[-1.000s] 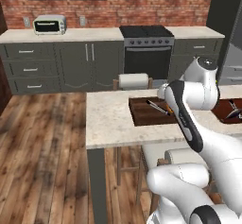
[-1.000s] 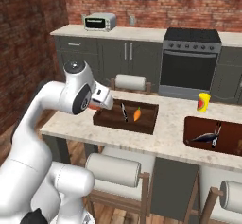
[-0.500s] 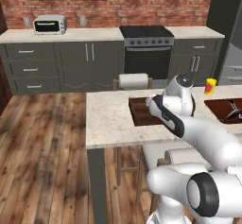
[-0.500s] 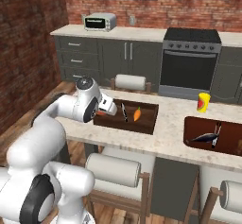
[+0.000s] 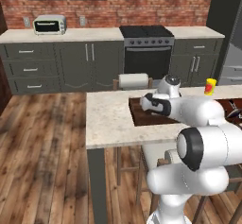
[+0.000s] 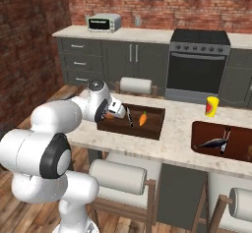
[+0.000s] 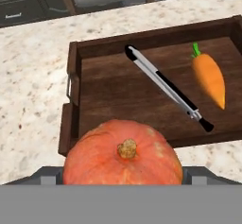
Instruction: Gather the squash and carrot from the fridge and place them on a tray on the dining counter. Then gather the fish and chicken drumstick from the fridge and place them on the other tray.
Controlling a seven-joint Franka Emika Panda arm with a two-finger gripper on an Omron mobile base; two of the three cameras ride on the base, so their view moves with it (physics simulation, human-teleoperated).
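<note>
Already we have the carrot (image 7: 209, 80) in the tray (image 7: 113, 90) ahead of our fingers (image 7: 123, 178), which clasp the squash (image 7: 124, 154) wide, still to set down.

We are looking at a red brick wall (image 5: 108, 12), dark grey cabinets (image 5: 71, 67), a black stove (image 6: 197, 65), a toaster oven (image 5: 49, 24) and a wooden plank floor (image 5: 42, 161).

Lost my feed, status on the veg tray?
Claw wide, squash between its fingers over the tray. Carrot already in. Pen-like tool lies across the tray floor.
</note>
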